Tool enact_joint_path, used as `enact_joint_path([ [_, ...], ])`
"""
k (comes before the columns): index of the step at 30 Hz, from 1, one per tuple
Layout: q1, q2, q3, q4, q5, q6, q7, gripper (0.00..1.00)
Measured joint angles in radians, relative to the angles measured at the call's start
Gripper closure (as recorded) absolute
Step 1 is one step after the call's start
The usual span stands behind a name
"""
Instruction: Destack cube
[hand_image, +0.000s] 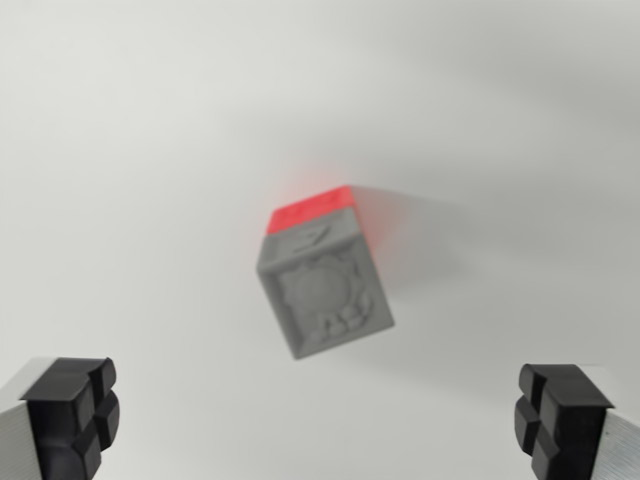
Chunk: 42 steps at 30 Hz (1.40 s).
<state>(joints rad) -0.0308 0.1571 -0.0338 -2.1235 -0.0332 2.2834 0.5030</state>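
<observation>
Wrist view: the gripper (320, 420) has its jaws spread wide, one at each lower corner, holding nothing. A grey cube (325, 290) sits on a red cube (312, 210), centred between and above the jaws, on the white table (130, 180).

From my screen I see a grey cube (325, 290) with a raised relief pattern on the face toward the camera, too blurred for me to read, and behind it a red cube (312, 212), of which only a bright red strip shows. The surface (150, 150) around them is plain pale grey-white, with a faint reddish glow near the red cube. The gripper (320, 420) has black fingertips (75, 410) on light grey bodies.
</observation>
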Motion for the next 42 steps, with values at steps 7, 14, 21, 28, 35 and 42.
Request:
enact_joint_path([
  [7, -0.01, 0.02, 0.0, -0.044, 0.008, 0.064, -0.109, 0.0],
  [14, -0.023, 0.045, 0.003, -0.083, 0.016, 0.126, -0.219, 0.0],
  [21, -0.039, 0.081, 0.009, -0.12, 0.026, 0.196, -0.344, 0.0],
  [28, -0.058, 0.122, 0.017, -0.149, 0.034, 0.262, -0.45, 0.0],
  [35, -0.059, 0.193, 0.019, -0.149, 0.036, 0.331, -0.457, 0.0],
  [42, -0.059, 0.246, 0.02, -0.144, 0.037, 0.38, -0.458, 0.0],
])
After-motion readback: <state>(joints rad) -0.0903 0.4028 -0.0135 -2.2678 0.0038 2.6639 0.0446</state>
